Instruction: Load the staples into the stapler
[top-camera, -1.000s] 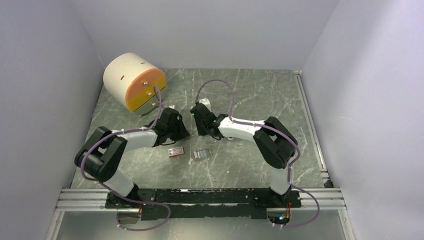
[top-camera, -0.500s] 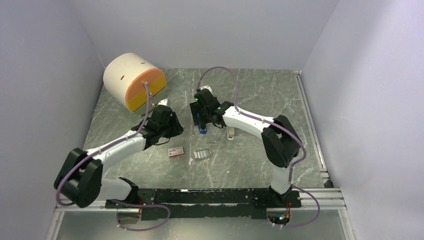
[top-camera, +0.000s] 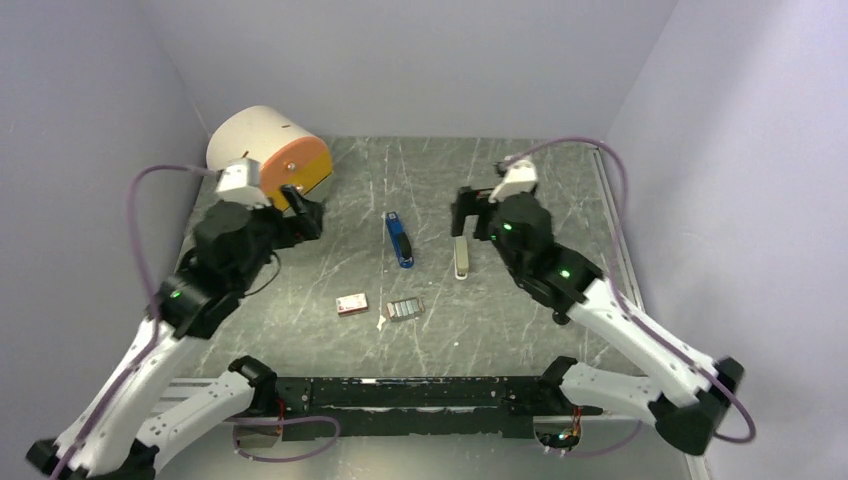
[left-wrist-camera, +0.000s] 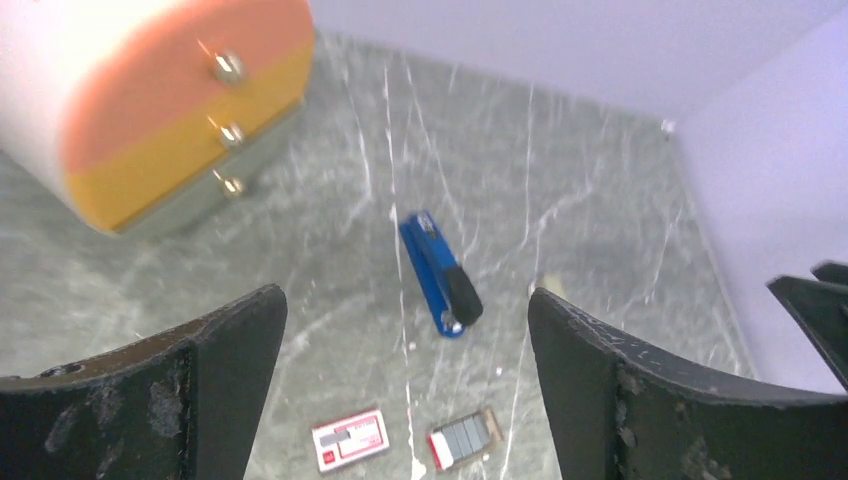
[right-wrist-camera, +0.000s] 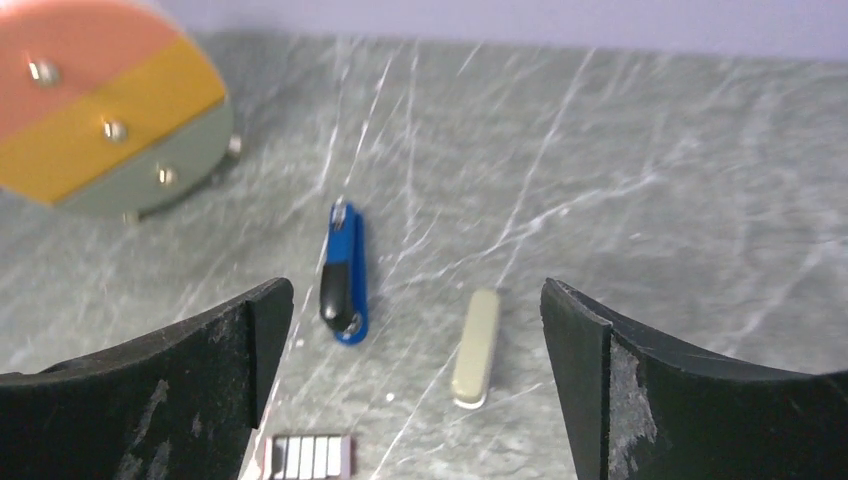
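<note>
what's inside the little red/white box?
Not visible: only the box's top face shows, so its inside is covered. The staples lie outside, beside it, not touching.

Stapler (top-camera: 399, 240) left of bar (top-camera: 460, 258), staples (top-camera: 404, 309) (w/ box (top-camera: 351, 304)) nearer.

staples (right-wrist-camera: 311, 457) cropped below, stapler (right-wrist-camera: 352, 250) channel seemingly hidden

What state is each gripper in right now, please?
Left gripper: open, holding nothing.
Right gripper: open, holding nothing.
</note>
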